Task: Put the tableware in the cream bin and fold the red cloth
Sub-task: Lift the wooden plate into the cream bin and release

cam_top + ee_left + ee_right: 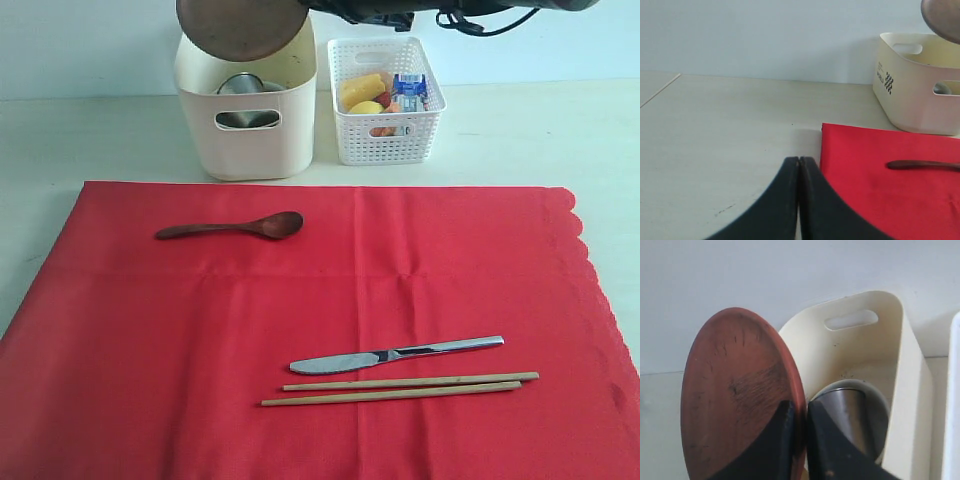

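writing: the bin (245,120) carries small dark vertical print and a checker mark on one end wall, seen in the left wrist view; the print is too small to read with certainty. the carton (408,90) in the basket (385,100) shows blue-white print, not legible.

edges and room: the cloth (320,330) lies flat on the desk (60,140), its right edge scalloped and its near edge out of view. the bin stands just behind the cloth's far edge, the basket beside it. there is bare desk left of the cloth and open cloth between spoon and knife.

count: one plate (740,395), pinched at its rim by the right end effector (800,440) and held tilted above the bin's opening. one cup (850,415) inside the bin. on the cloth: one spoon (235,227) at far left; one knife (395,354) nearer, with two chopsticks (400,388) just beside it, roughly parallel.

the left end effector (799,165) has its fingers pressed together, holds nothing, and sits over bare desk beside the cloth's edge.
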